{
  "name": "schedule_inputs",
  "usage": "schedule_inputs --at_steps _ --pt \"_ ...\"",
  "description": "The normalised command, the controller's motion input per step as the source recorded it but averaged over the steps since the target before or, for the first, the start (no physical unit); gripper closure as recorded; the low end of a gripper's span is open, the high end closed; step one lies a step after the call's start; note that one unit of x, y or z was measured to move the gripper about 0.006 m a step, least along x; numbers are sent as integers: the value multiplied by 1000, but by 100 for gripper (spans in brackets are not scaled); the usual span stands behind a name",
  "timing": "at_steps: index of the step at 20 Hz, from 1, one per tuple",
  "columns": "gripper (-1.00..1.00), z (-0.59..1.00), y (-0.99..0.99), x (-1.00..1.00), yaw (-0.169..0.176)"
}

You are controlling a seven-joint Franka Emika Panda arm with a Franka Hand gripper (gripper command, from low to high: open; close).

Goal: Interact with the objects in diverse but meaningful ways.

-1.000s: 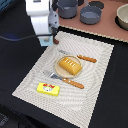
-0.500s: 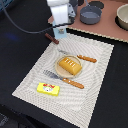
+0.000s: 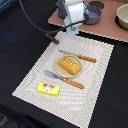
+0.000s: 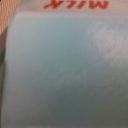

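Observation:
My gripper [image 3: 73,24] hangs over the far edge of the striped placemat [image 3: 95,85], shut on the light blue gabled carton [image 3: 73,28]. The carton fills the wrist view [image 4: 60,70], with red "MILK" lettering at one edge. The orange-brown scored bread loaf [image 3: 69,64] lies on a small plate at the mat's middle. The yellow rectangular block [image 3: 48,89] lies near the mat's front corner, on the exterior view's left. The dark brown sausage [image 3: 51,38] lies across the mat's edge near its far left corner.
A knife [image 3: 78,56] and a fork [image 3: 65,80] with orange handles flank the plate. A brown board [image 3: 107,27] behind the mat holds a grey pot [image 3: 93,15] and a bowl [image 3: 122,16]. A black cable [image 3: 35,20] trails from the arm.
My gripper has moved toward the exterior view's right along the mat's far edge, carrying the carton. The bread, block, sausage and cutlery have not moved.

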Motion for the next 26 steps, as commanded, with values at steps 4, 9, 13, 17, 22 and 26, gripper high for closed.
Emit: schedule_inputs --at_steps 4,9,13,17,22,26 --pt "100 -201 89 554 -35" --pt "100 -195 100 126 -1" --pt "-100 -192 144 0 0" --pt "-100 -107 189 0 0" --pt "-100 158 249 138 0" --pt "-100 774 141 79 -11"
